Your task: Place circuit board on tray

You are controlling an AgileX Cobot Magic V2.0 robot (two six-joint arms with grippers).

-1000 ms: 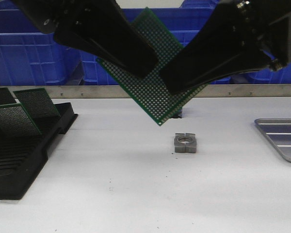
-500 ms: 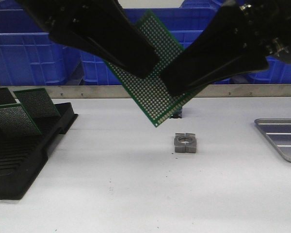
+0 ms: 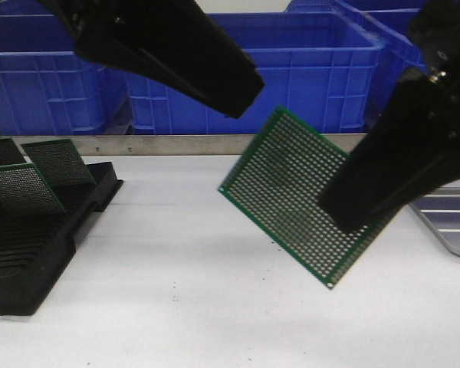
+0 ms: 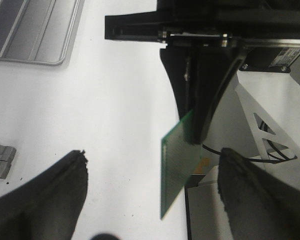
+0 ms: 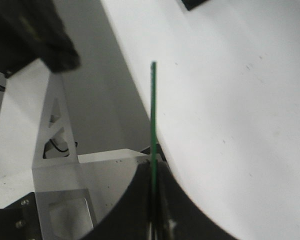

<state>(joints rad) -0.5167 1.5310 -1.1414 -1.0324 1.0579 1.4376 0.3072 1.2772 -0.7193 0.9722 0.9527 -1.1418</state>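
Observation:
The circuit board [image 3: 291,195], green and perforated, hangs tilted above the table, right of centre. My right gripper [image 3: 345,218] is shut on its right-hand part; in the right wrist view the board [image 5: 153,110] is edge-on between the fingers [image 5: 165,200]. Up and to the left, my left gripper [image 3: 241,96] is clear of the board. Its fingers [image 4: 55,195] stand wide apart with the board [image 4: 175,165] beyond them. The silver-grey tray [image 3: 454,234] lies at the table's right edge, partly hidden by the right arm; the left wrist view also shows the tray [image 4: 35,30].
A black slotted rack [image 3: 31,253] holding more green boards [image 3: 57,162] stands at the left. Blue crates [image 3: 307,69] line the back behind a metal strip. A small grey metal block [image 4: 0,160] lies on the table, hidden behind the board in the front view.
The left gripper has let go of the board and stays high. The right gripper has carried the board down and to the right, covering the metal block.

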